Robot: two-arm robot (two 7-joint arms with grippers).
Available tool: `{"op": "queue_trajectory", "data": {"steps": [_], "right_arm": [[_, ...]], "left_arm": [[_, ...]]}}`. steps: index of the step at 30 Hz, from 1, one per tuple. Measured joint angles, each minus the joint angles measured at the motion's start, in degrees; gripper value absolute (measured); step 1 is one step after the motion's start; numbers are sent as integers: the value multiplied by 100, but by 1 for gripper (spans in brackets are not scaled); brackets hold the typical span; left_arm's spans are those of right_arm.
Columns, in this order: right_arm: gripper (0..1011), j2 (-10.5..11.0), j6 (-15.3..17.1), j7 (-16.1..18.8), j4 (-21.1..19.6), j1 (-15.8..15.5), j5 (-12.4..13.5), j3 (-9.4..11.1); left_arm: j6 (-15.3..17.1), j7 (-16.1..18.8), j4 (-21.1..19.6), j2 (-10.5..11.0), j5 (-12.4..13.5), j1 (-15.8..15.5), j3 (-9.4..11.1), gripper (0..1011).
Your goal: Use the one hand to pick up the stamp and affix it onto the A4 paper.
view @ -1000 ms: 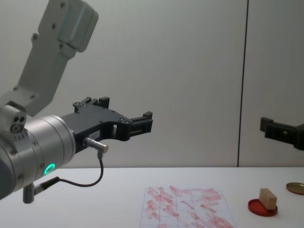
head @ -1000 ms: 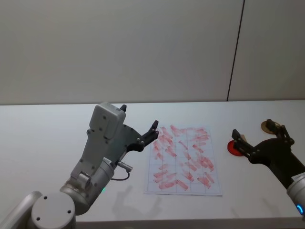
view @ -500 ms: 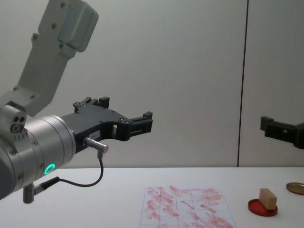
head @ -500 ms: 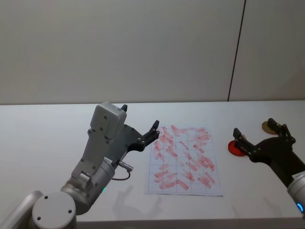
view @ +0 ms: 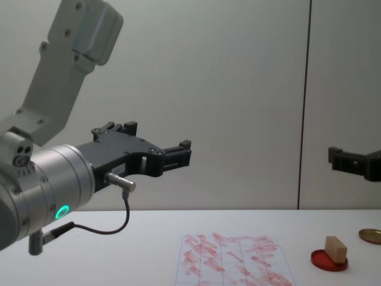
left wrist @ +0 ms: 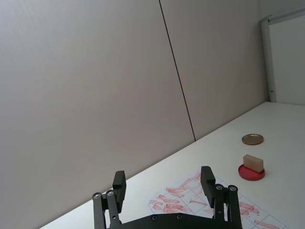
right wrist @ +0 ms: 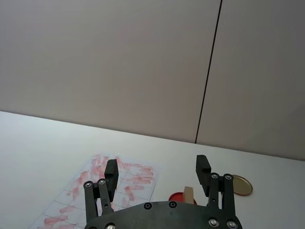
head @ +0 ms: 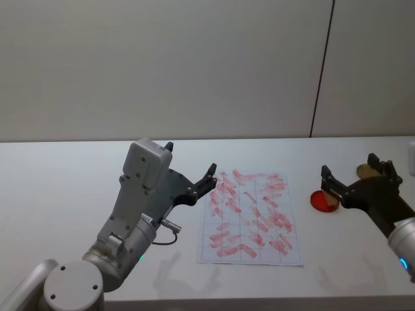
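Silver-white left arm (view: 59, 173), green ring light (view: 61, 210), black cable (view: 107, 233), black screw-studded left gripper (left wrist: 163, 177)

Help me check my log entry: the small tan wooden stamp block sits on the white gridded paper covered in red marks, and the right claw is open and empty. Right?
No. The small tan wooden stamp block stands on the flat round red ink pad, apart from the white gridded paper, as the chest view shows. The right claw is open and empty.
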Motion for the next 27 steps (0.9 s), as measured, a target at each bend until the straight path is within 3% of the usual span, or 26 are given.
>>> {"op": "queue_trajectory", "data": {"steps": [14,27], "right_arm": [[1001,-268,394,-78,999,747,-110,90],[1001,-452,524,-119,1960,1322,-53,172]], "left_arm": [[0,0,0,0,0,0,0,993],[0,0,0,0,0,0,0,993]]}}
